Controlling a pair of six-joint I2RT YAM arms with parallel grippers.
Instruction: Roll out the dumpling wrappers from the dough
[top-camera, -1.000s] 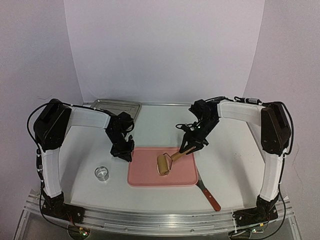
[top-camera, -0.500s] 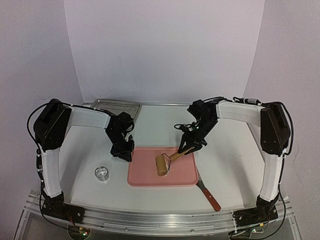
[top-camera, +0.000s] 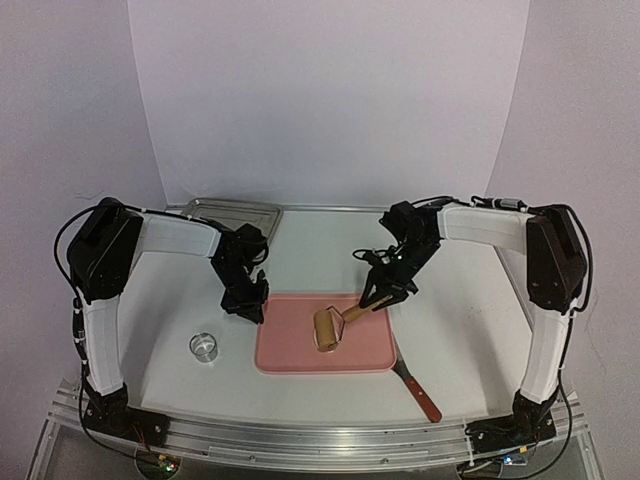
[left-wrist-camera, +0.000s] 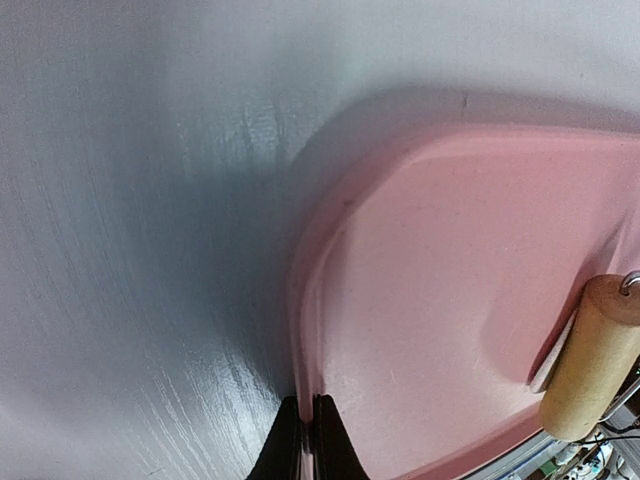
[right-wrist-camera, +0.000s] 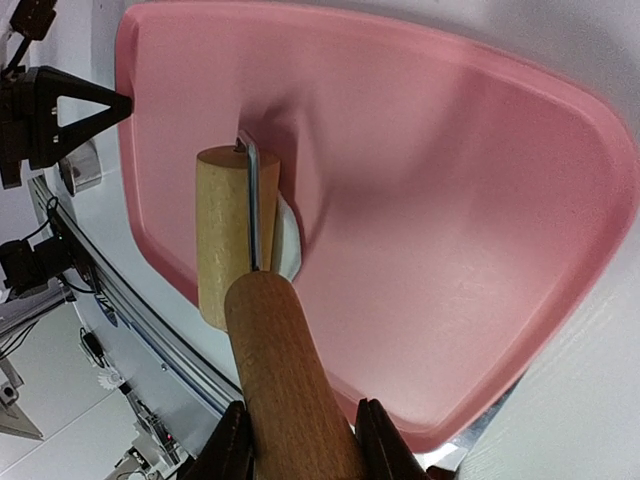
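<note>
The dough sat under the drum of the rolling pin, near the middle of the pink tray. In the right wrist view it lay straight ahead of the right gripper, further up the frame along the wooden handle. Those jaws were clamped on the handle, one finger on each side.

From above, the handle slanted from the right gripper at upper right down to the drum at lower left, and the drum sat across the handle's end. Any rolling stroke would probably follow that slant, so the right arm was clearly the one placed to work the dough.

The left gripper was at the tray's upper-left corner, well apart from the dough. Its jaws were pressed together on the thin rim of the tray, seemingly to steady it.

Little of the dough showed: a thin, flat white sliver beside the drum (its outline was hidden, so I could not tell whether it was round). The left wrist view caught the same pale edge beneath the pin.
</note>
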